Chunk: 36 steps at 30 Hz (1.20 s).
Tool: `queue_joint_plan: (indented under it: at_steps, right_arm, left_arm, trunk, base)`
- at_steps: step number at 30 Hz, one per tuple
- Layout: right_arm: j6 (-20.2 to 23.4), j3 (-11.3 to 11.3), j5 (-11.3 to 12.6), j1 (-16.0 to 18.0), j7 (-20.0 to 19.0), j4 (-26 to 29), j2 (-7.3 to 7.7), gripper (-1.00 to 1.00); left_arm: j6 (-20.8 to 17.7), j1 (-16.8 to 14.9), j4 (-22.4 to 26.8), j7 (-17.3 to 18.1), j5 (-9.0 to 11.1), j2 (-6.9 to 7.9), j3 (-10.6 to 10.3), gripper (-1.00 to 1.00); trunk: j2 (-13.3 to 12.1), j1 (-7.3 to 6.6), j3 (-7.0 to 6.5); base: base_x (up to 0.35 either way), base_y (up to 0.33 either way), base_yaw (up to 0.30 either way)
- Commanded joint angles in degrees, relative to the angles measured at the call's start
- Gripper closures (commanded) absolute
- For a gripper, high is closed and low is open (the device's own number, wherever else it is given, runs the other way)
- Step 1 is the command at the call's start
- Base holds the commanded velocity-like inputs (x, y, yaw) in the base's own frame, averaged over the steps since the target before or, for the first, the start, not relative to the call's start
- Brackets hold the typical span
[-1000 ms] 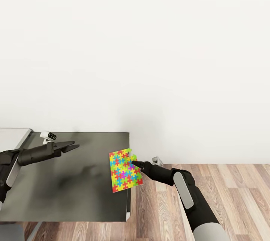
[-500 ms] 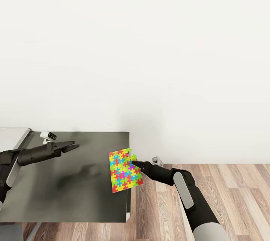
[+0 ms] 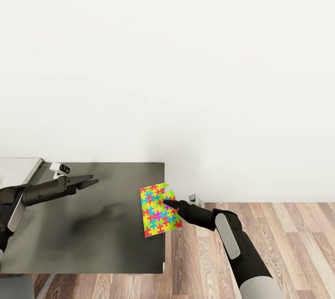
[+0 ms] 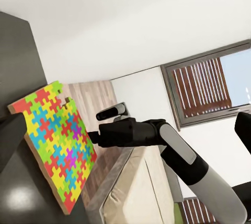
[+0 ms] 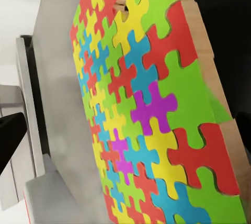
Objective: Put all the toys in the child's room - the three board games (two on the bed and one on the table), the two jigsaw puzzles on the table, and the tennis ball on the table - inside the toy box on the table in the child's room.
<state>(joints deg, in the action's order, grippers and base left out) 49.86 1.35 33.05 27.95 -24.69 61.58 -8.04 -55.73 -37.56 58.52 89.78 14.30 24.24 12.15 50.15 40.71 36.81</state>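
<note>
bright, even, soft light; the white wall [image 3: 186, 57] nearly washes out; blurred arm shadows smudge the dark bench [image 3: 93, 224], which carries a dull sheen; renders sharp in the head view; the jigsaw puzzle [image 5: 151, 109] looms skewed up close.

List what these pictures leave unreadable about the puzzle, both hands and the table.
- Right hand: in the head view its fingertips merge with the bright multicoloured jigsaw puzzle slab; the grip looks open, but the far finger is hidden behind the slab.
- Puzzle's underside: faces away in the right wrist view.
- Left hand: nothing; its fingers are plainly spread open.
- Dark grey table top: cut off by the head view's left edge.
</note>
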Motion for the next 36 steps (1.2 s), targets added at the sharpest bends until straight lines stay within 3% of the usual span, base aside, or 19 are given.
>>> queue_joint_plan:
  at_steps: [1, 4, 5, 8, 31, 36]
  right_arm:
    - [0.3, 0.1, -0.1, 0.0, -0.2, 0.0, -0.05, -1.0]
    - [0.3, 0.1, -0.1, 0.0, -0.2, 0.0, -0.05, -1.0]
    - [0.3, 0.1, -0.1, 0.0, -0.2, 0.0, -0.05, 1.0]
    - [0.3, 0.1, -0.1, 0.1, -0.2, 0.0, -0.05, 1.0]
    - [0.4, 0.6, -0.1, 0.1, 0.0, 0.6, 0.66, 1.0]
    - [0.2, 0.7, -0.1, 0.0, -1.7, 0.7, 0.74, 1.0]
  left_arm:
    - [-0.6, 0.0, 0.0, 0.2, 0.0, 0.02, 0.0, -1.0]
    - [-0.6, 0.0, 0.0, 0.2, 0.0, 0.02, 0.0, -1.0]
    - [-0.6, 0.0, 0.0, 0.2, 0.0, 0.02, 0.0, -1.0]
    - [-0.6, 0.0, 0.0, 0.2, 0.0, 0.02, 0.0, -1.0]
    - [-2.9, -0.1, -0.4, 0.2, -0.3, 0.63, 0.5, -1.0]
    - [-2.9, -0.1, -0.4, 0.2, -0.3, 0.63, 0.5, -1.0]
  trunk:
    - [0.0, 0.01, 0.05]
    - [0.0, 0.01, 0.05]
    - [0.0, 0.01, 0.05]
    - [0.0, 0.01, 0.05]
    - [-8.4, -4.61, -3.72]
    - [-10.4, -5.7, -4.62]
  base:
    - [-0.001, 0.072, 0.0]
    - [0.0, 0.039, 0.0]
    - [0.0, 0.013, 0.0]
    - [0.0, 0.005, 0.0]
    - [0.0, 0.0, 0.0]
    - [0.0, 0.0, 0.0]
